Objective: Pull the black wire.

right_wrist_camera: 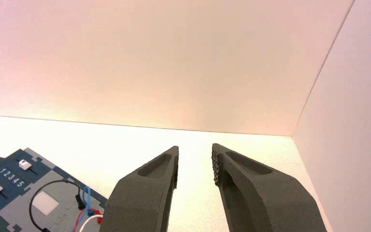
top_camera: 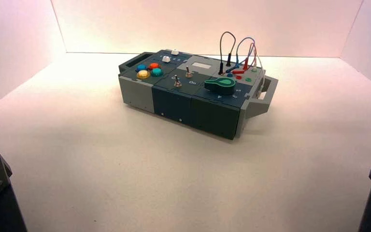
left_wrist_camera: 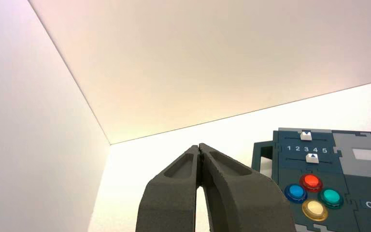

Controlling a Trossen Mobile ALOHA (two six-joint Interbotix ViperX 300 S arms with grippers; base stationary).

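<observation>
Pale walls enclose the white bench, where the box sits turned at an angle; the black wire arches over its far right part, both plugs seated, close beside the blue wire. The right claw, apart and gripping nothing, is off to the right of the box, and the left claw is parked on the left, its tips together. Advisable procedure: bring the right claw in from above, straddle only the black arch (the blue loop is the snag risk), close firmly and lift straight up.
</observation>
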